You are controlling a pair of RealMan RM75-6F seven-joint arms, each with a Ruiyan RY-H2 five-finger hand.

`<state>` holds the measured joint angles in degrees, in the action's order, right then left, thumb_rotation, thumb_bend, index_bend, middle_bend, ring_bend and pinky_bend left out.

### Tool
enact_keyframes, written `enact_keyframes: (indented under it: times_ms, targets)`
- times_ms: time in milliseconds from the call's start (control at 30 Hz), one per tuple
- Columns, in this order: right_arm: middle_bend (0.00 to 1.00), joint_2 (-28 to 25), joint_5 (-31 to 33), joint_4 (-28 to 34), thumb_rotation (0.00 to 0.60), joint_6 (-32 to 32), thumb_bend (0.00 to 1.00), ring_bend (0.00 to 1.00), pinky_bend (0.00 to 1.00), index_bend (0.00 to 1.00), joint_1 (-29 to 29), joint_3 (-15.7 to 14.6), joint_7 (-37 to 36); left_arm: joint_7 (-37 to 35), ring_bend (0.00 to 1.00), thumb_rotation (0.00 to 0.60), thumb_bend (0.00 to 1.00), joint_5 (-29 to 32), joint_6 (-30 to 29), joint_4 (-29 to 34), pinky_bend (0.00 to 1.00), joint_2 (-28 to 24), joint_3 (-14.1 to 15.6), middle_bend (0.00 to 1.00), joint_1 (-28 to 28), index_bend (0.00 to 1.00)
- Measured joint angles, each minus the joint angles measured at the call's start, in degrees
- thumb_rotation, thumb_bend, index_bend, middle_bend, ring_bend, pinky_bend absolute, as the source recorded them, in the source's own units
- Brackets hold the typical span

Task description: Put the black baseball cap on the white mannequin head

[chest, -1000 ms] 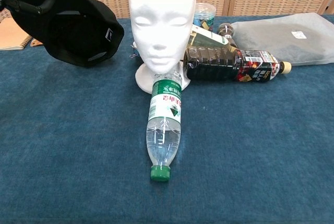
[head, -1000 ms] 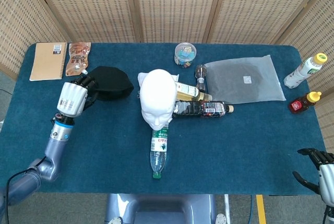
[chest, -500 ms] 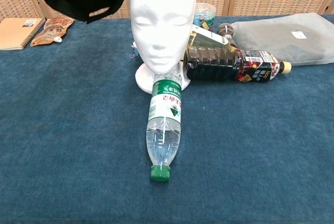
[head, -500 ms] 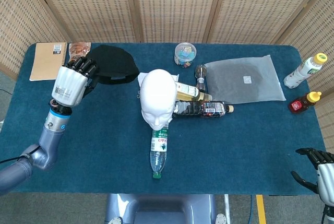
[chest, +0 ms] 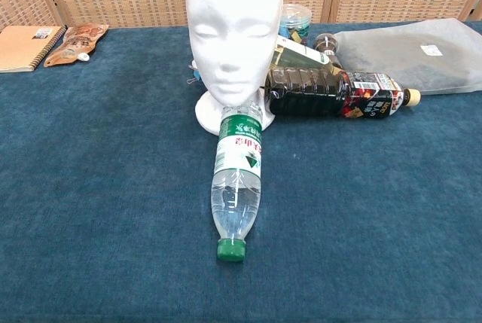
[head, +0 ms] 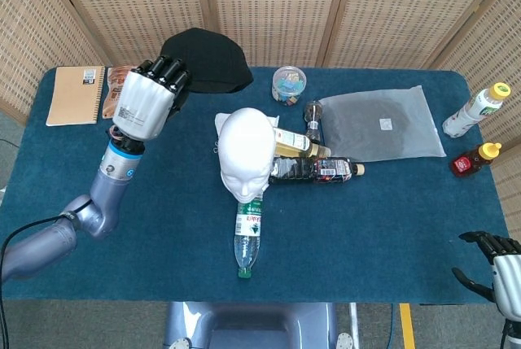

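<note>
The soft black baseball cap [head: 205, 60] is gripped in the curled fingers of the left hand [head: 147, 104], raised beside the smooth white mannequin head [head: 247, 150], which remains bare. Lowering onto it is left. The right hand [head: 496, 266], spread, holds nothing.

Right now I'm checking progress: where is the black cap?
In the head view, the black baseball cap is held aloft by the left hand, up and left of the white mannequin head, not yet on it.
</note>
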<state>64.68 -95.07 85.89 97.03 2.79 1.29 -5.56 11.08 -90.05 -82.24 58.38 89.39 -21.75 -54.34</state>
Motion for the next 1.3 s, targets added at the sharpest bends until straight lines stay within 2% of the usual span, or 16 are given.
enact_keyframes:
  times_ms: [400,567,833,1100,1300]
  targets:
    - [0.42,0.3,-0.1,-0.5,0.6,0.2,0.16,0.44,0.42,0.37,0.2,-0.4,-0.7,2.4,0.42,0.6,0.6,-0.8,2.3,-1.8,0.69,4.8,0.1,0.47,-7.0,0.71]
    - [0.42,0.3,0.2,-0.9,0.6,0.7,0.16,0.44,0.42,0.37,0.7,-0.4,-1.4,3.4,0.42,0.6,0.58,-1.1,3.5,-3.0,0.68,6.7,1.1,0.47,-8.9,0.71]
    - [0.42,0.4,0.7,-1.8,0.6,0.9,0.16,0.44,0.42,0.37,1.0,-0.2,-2.4,3.4,0.42,0.6,0.58,-4.4,-0.9,-1.5,0.68,7.2,4.2,0.47,-8.1,0.71]
    - [0.42,0.6,0.7,-2.1,0.6,0.5,0.16,0.44,0.42,0.37,0.8,-0.2,-2.6,4.4,0.42,0.6,0.58,-6.8,-3.8,1.7,0.68,5.0,7.6,0.47,-4.9,0.71]
    - [0.42,0.6,0.8,-1.9,0.6,0.2,0.16,0.44,0.42,0.37,0.7,-0.2,-2.4,5.1,0.42,0.6,0.58,-7.9,-5.3,2.4,0.68,4.3,9.0,0.47,-3.2,0.71]
